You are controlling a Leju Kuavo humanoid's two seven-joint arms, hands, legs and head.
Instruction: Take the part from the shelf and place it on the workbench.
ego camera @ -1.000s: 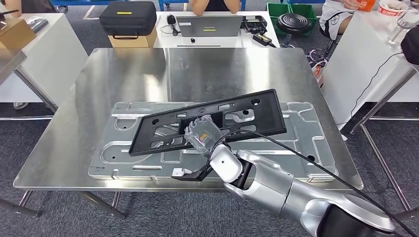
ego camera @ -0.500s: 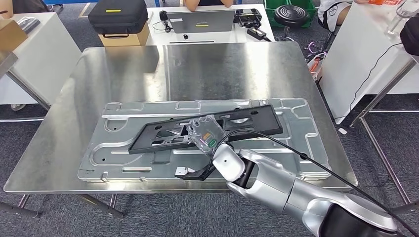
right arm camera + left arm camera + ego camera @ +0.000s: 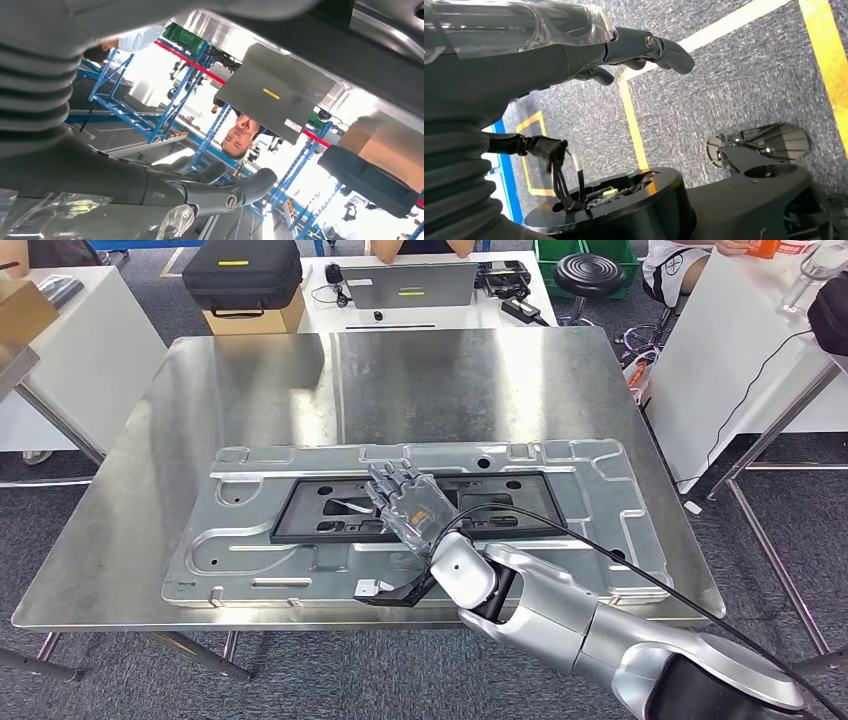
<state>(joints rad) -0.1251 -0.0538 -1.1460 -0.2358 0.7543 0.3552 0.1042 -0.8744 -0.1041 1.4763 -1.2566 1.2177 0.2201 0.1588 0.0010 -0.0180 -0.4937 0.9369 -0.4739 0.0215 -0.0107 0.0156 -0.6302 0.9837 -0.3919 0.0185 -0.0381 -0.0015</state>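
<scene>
The black frame-shaped part (image 3: pixel 420 508) lies flat on the stamped metal plate (image 3: pixel 600 490), which rests on the steel workbench (image 3: pixel 250 380). The right hand (image 3: pixel 408 504) sits over the part's middle with fingers spread flat — holding nothing, as far as the head view shows. The left hand (image 3: pixel 574 50) hangs above grey carpet, fingers loosely extended and empty. At twelve o'clock beyond the workbench stands a laptop (image 3: pixel 424 283).

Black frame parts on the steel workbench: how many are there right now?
1: the black frame part lies flat on the stamped metal panel on the workbench, partly under the right hand. None other visible.
</scene>
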